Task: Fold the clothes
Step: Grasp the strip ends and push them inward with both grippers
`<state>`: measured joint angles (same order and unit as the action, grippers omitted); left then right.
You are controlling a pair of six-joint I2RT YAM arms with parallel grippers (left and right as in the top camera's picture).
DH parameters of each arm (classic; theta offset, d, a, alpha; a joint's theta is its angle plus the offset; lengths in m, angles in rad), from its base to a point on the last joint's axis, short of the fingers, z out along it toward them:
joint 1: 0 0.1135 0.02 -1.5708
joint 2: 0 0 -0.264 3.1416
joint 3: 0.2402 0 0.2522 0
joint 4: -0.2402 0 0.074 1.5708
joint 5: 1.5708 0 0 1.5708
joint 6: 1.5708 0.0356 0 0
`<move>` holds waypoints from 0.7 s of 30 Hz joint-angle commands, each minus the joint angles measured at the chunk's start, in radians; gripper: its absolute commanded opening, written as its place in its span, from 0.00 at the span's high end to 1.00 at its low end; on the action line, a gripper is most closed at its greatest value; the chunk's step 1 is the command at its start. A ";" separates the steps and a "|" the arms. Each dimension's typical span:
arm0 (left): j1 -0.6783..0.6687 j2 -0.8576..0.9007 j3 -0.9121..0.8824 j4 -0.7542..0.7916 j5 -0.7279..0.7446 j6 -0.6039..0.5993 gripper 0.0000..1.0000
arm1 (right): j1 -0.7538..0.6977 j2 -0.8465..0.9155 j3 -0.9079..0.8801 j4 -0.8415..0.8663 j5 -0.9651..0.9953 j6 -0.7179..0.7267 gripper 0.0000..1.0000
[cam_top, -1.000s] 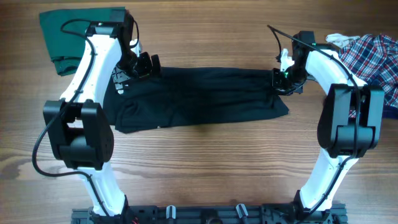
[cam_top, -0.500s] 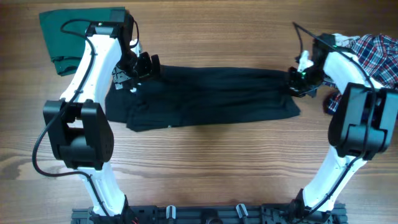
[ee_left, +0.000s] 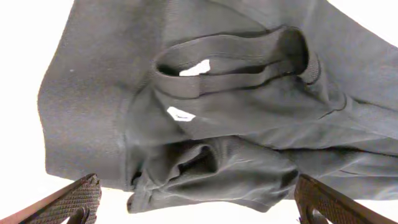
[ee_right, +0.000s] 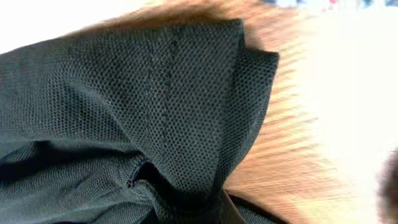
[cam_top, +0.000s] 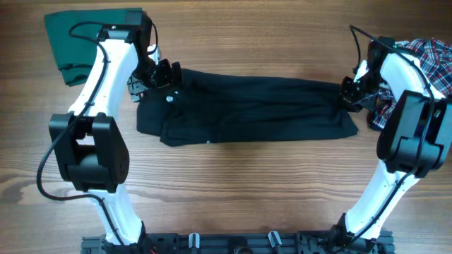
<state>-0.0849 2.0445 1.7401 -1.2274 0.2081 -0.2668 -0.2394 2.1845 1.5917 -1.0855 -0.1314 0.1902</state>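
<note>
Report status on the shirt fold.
Left gripper open over black shirt's collar end. Right gripper shut on shirt's far end. Shirt lies long and rumpled across table. Plaid shirt beside right gripper, green garment far left.

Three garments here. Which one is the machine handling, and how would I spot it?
On the wooden table, look along the middle. The black polo shirt lies stretched there as a long band; unlike the green garment and plaid shirt at the far corners, it is plain black.
</note>
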 commanded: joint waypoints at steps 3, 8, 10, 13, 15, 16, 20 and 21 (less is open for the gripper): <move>0.002 -0.003 -0.008 0.007 0.012 0.021 0.00 | 0.008 0.050 0.059 -0.069 0.130 0.027 0.96; 0.002 -0.003 -0.008 0.009 0.012 0.021 0.00 | 0.084 0.046 0.065 -0.074 0.132 0.019 0.96; 0.002 -0.003 -0.008 0.009 0.012 0.021 0.00 | 0.119 0.034 0.065 -0.048 0.131 0.026 0.96; 0.002 -0.003 -0.008 0.009 0.012 0.021 0.00 | 0.155 0.002 0.065 -0.026 0.131 0.049 0.96; 0.002 -0.002 -0.008 0.010 0.011 0.021 0.00 | 0.175 -0.039 0.065 -0.023 0.132 0.053 0.95; 0.002 -0.003 -0.008 0.011 0.012 0.021 0.00 | 0.178 -0.049 0.065 -0.023 0.132 0.053 0.96; 0.003 -0.003 -0.008 0.017 0.012 0.021 0.00 | 0.179 -0.092 0.065 -0.031 0.156 0.054 0.96; 0.002 -0.003 -0.008 0.017 0.012 0.021 0.00 | 0.179 -0.093 0.065 -0.036 0.179 0.055 0.96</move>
<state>-0.0849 2.0445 1.7401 -1.2140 0.2081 -0.2668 -0.0597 2.1391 1.6440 -1.1145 0.0021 0.2241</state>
